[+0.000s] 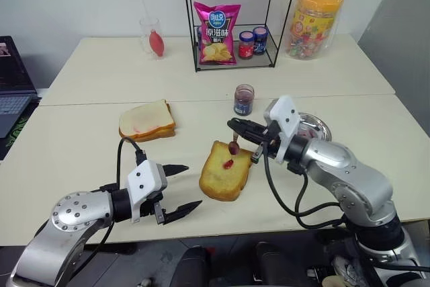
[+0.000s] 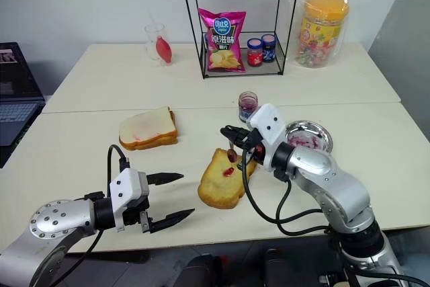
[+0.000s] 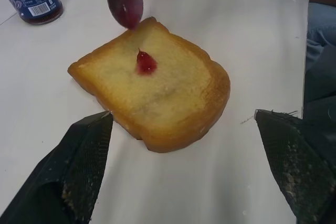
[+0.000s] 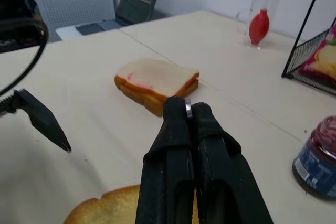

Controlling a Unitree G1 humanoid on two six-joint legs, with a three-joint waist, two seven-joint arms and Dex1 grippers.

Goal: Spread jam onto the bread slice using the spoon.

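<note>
Bread slice (image 1: 225, 171): near table's (image 1: 80, 132) front edge, jam blob (image 1: 229, 163) on top | right gripper (image 1: 233, 126) pinches spoon (image 1: 233, 146) above it | left gripper (image 1: 180, 187) spread wide | jar (image 1: 244, 99) label unreadable

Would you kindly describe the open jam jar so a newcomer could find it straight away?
Start at the black wire rack at the back of the table. In front of it stands a small jam jar, just beyond the toasted bread slice. Unlike the two capped jars inside the rack, it has no lid.
</note>
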